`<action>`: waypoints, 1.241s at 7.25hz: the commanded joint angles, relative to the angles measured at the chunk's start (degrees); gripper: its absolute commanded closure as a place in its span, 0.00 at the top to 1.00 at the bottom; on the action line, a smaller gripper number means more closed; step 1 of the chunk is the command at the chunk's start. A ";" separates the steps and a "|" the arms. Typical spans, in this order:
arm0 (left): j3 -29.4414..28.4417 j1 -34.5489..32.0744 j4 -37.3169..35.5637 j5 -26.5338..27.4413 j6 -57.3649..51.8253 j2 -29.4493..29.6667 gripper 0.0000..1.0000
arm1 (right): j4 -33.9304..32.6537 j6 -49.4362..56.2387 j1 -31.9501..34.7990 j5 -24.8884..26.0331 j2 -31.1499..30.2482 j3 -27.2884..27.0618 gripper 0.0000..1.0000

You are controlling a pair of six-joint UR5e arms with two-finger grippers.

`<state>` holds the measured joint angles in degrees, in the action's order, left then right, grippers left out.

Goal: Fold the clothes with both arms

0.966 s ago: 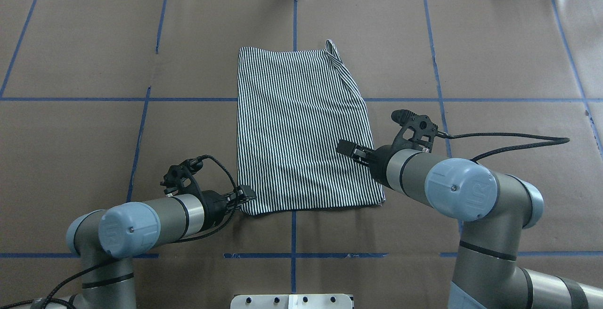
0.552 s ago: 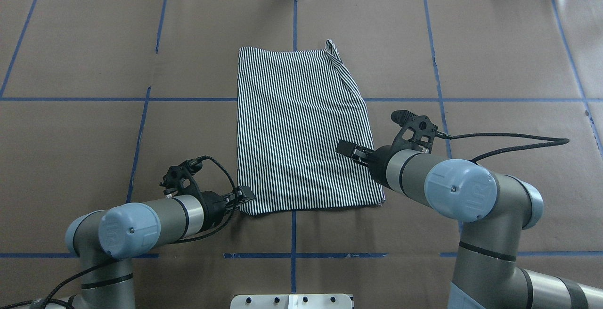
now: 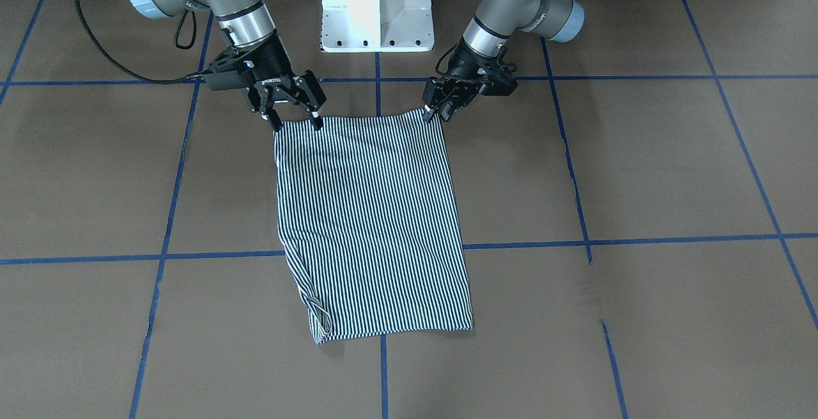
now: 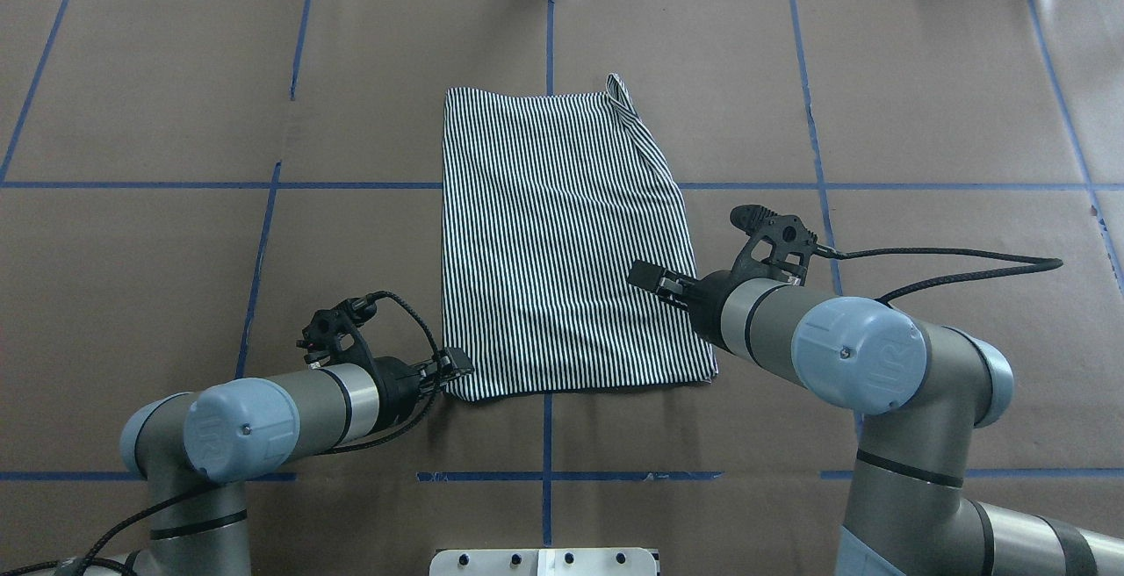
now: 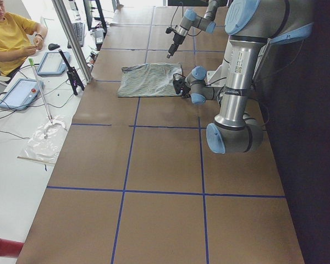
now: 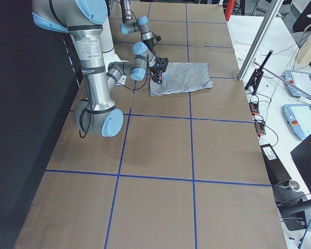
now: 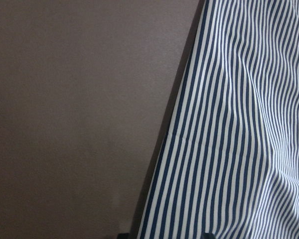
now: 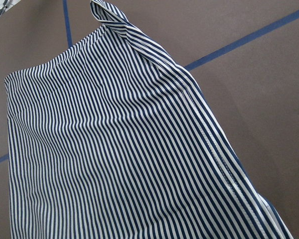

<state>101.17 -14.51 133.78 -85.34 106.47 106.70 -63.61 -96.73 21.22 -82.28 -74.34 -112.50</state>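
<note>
The striped shirt point(image 4: 562, 242) lies flat and folded into a narrow rectangle in the middle of the brown table; collar and placket are hidden. In the front-facing view the shirt point(image 3: 370, 214) has its near edge under both grippers. My left gripper point(image 4: 458, 363) sits low at the shirt's near-left corner, and its jaws look slightly apart. The left wrist view shows the shirt's edge point(image 7: 239, 149) lying between two dark fingertip ends. My right gripper point(image 3: 295, 122) hangs wide open above the near-right part of the shirt, holding nothing. The right wrist view shows the cloth and the table around it.
Blue tape lines divide the brown table cover. The white pedestal base point(image 3: 377, 10) stands between the arms. A black cable point(image 4: 966, 260) trails right from the right wrist. A seated person point(image 5: 8, 38) and tablets are beside the table's far side.
My left gripper has stayed at the shirt's corner. The shirt and the right arm have barely moved.
</note>
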 commanded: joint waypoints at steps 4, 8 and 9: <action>-0.10 0.18 -0.80 0.09 0.32 0.52 0.40 | 0.06 0.05 -0.12 0.02 -0.10 0.09 1.00; -0.10 0.88 -0.80 0.09 0.32 0.52 0.40 | 0.06 0.05 -0.21 0.02 -0.01 0.09 1.00; -0.10 0.88 -0.80 0.09 0.32 0.52 0.40 | -0.03 0.05 -0.21 0.02 -0.10 0.09 1.00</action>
<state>101.07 -13.78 132.98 -85.26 106.79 107.23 -63.60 -96.68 21.01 -82.27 -74.38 -112.41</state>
